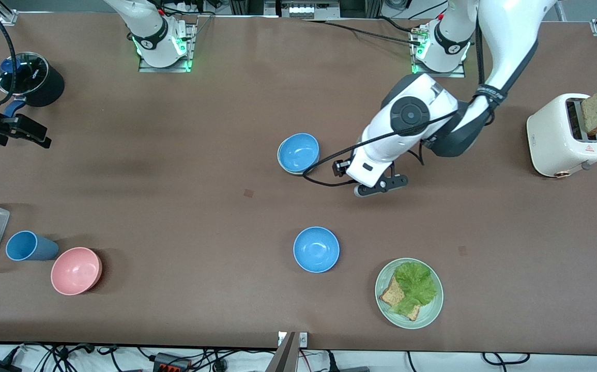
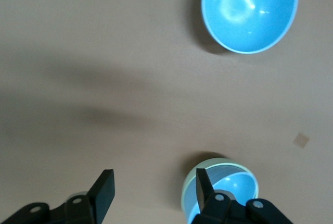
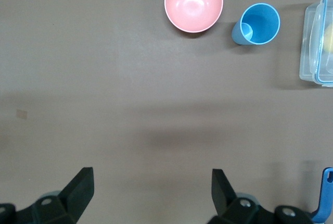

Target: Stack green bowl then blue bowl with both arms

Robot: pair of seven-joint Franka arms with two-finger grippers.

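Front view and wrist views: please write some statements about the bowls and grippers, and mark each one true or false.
1. A blue bowl sits inside the green bowl. True.
2. The left gripper holds a bowl. False: its fingers are open and empty.
3. The second blue bowl lies nearer the front camera than the stack. True.
4. The pink bowl is stacked on the blue cup. False: they stand side by side.
5. The right gripper is open. True.
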